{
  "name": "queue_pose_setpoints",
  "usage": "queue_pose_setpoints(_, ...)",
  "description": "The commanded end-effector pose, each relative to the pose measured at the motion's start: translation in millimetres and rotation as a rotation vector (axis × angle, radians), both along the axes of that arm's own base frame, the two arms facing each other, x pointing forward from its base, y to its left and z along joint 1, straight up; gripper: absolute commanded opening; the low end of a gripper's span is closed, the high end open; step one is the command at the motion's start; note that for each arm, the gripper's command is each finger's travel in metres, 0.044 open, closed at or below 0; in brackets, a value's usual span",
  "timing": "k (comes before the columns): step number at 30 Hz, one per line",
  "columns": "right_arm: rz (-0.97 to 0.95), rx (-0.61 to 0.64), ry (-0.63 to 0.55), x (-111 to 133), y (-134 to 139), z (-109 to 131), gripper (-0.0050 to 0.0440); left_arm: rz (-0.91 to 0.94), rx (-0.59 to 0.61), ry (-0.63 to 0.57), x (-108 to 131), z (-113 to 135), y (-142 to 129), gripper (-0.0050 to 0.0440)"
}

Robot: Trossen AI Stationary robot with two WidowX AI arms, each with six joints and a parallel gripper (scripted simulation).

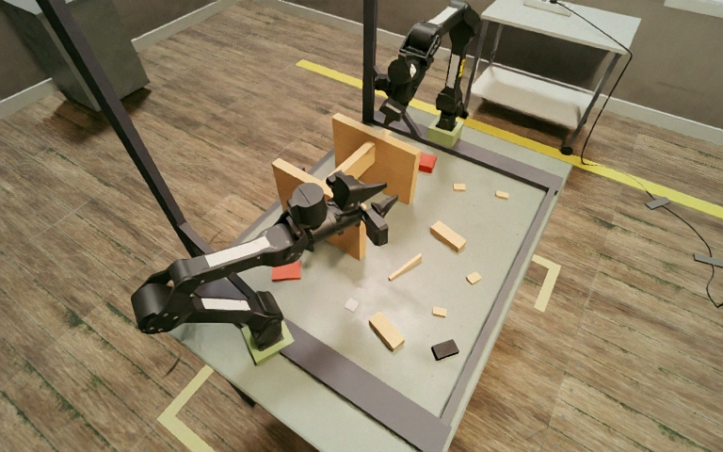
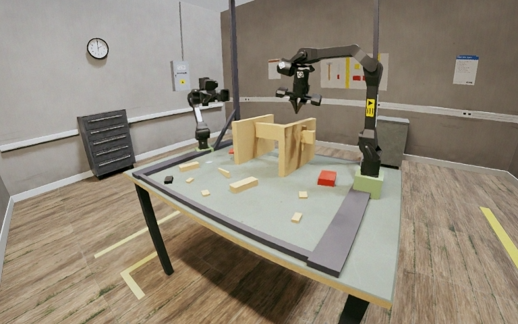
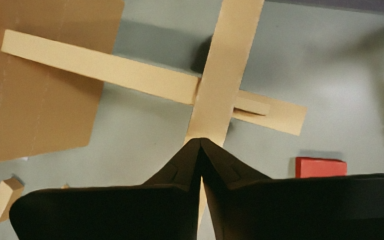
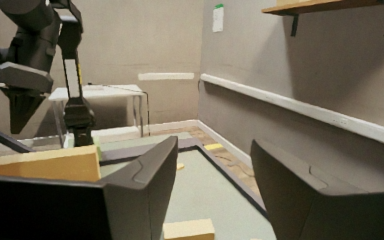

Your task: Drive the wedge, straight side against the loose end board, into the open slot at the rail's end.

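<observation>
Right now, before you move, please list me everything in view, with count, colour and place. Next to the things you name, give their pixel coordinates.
table point(image 1: 229, 373) point(image 2: 382, 244): 1, grey-green, centre
end boards point(image 1: 396, 168) point(image 2: 244, 143) point(image 3: 215, 105) point(image 4: 60, 162): 2, tan, upright
rail point(image 1: 354, 164) point(image 2: 270, 131) point(image 3: 125, 71): 1, tan, between boards
wedge point(image 3: 254, 105): 1, tan, at rail's end
loose wedge point(image 1: 406, 266) point(image 2: 224, 173): 1, tan, on table
larger blocks point(image 1: 386, 331) point(image 2: 243, 184): 2, tan, on table
small blocks point(image 1: 473, 277) point(image 2: 303, 195): 4, tan, on table
red blocks point(image 1: 286, 270) point(image 2: 327, 178) point(image 3: 321, 168): 2, on table
dark block point(image 1: 444, 349) point(image 2: 168, 179): 1, on table
pale square point(image 1: 351, 304) point(image 2: 208, 162): 1, on table
clock point(image 2: 97, 48): 1, white, wall
drawer cabinet point(image 2: 108, 141): 1, grey, floor
side table point(image 1: 575, 31) point(image 4: 115, 91): 1, white, floor
left claw point(image 2: 296, 111) point(image 3: 201, 142): 1, black, shut, above boards
right claw point(image 1: 391, 191) point(image 4: 214, 145): 1, black, open
</observation>
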State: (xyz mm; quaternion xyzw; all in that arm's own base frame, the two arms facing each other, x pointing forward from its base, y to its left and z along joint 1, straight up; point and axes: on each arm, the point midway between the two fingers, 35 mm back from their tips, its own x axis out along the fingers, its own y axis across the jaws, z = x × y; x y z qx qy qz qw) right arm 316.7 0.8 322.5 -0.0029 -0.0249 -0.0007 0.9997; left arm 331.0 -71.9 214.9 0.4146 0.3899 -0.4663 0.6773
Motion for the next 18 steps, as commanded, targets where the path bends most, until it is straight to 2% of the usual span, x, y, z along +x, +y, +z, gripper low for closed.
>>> queue_pose_setpoints(1,-0.001,0.006,-0.014,-3,-1,5,0.0194,0.151,-0.019,-0.138,6,12,8,-0.0050)
queue_pose_setpoints(6,-0.001,0.006,-0.017,-3,-1,6,0.0194,0.302,-0.070,-0.251,14,20,16,-0.0050)
queue_pose_setpoints(8,-0.001,0.006,-0.017,-3,-1,6,0.0194,0.302,-0.070,-0.251,14,20,16,-0.0050)
queue_pose_setpoints(18,0.000,0.007,-0.015,-3,-1,5,0.0194,0.582,-0.240,-0.473,21,42,32,-0.0050)
